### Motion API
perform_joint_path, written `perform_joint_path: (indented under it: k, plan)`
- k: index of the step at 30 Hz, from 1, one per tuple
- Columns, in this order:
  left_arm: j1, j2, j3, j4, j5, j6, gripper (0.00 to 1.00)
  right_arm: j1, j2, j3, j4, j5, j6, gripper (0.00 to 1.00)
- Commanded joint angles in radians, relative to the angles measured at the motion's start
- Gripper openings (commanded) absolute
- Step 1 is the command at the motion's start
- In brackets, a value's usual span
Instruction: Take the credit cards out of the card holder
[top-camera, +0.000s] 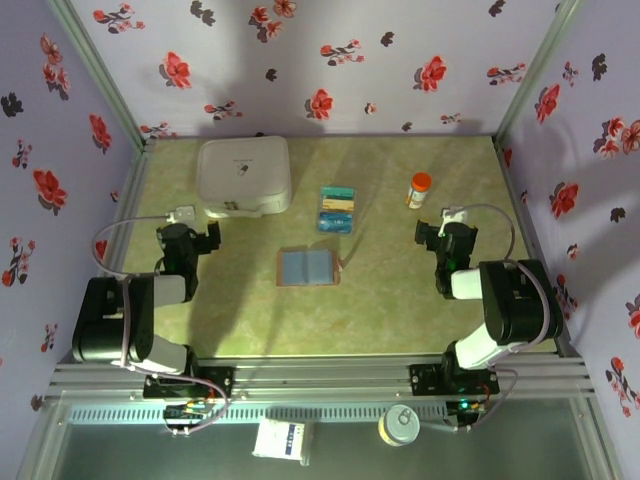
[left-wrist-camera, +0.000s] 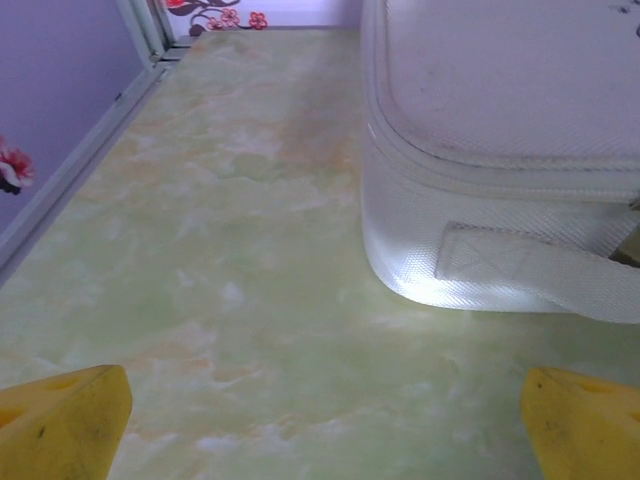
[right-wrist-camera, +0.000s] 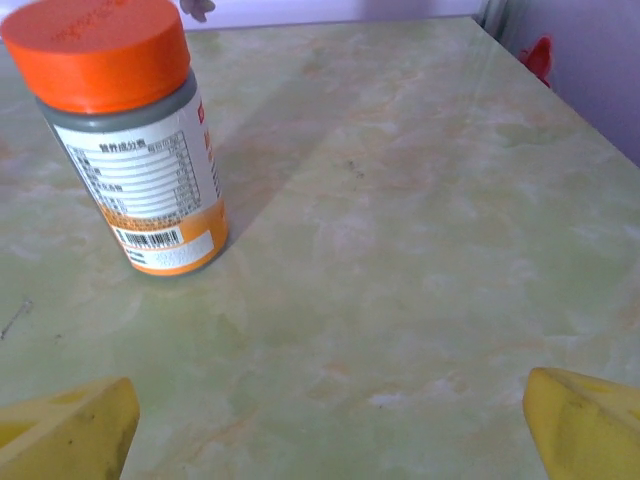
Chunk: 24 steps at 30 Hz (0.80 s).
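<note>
1. Holding L claw (top-camera: 188, 230) spread wide, gripping nothing. Yellow fingertips (left-wrist-camera: 62, 420) sitting at both bottom corners of L wrist view, low over bare surface (left-wrist-camera: 230, 300).
2. Holding R claw (top-camera: 448, 230) spread just as wide, also gripping nothing. Fingertips showing the same way in R wrist view, low over the surface.
3. Seeing card holder (top-camera: 308, 267) lying flat & unfolded btwn the two claws: right of L claw, left of R claw, a bit nearer the arm bases than the claw tips. Showing grey-blue inside facing up w/ tan edge round it. Touching neither claw.
4. Seeing credit cards (top-camera: 337, 209) lying out of the holder, grouped together ahead of both claws: fwd-right of L claw, fwd-left of R claw. Showing teal, yellow & blue. Lying just beyond the holder, apart from it. Whatever is lying under them being too faint to tell.
5. Pointing L claw at white box (top-camera: 244, 175): box sitting just ahead & to the right of L claw, rounded corner nearest. Strap (left-wrist-camera: 540, 265) lying along box side, just ahead of the right fingertip, not touching.
6. Pointing R claw toward bottle (right-wrist-camera: 130, 140) w/ orange cap: standing upright ahead-left of R claw, label & barcode turned to the claw, apart from the left fingertip.
7. Seeing both claws well apart from each other, each roughly level w/ the other across the surface.
</note>
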Motion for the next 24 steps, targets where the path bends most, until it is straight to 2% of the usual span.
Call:
perform_joint_path:
  k: [1, 24]
  plan:
    - [0.01, 0.07, 0.014, 0.122, 0.046, 0.043, 1.0, -0.013, 0.003, 0.014, 0.027, 0.007, 0.043, 0.99]
    - [0.022, 0.064, 0.018, 0.103, 0.065, 0.035, 1.0, -0.019, 0.0, 0.012, 0.029, -0.001, 0.044, 0.99]
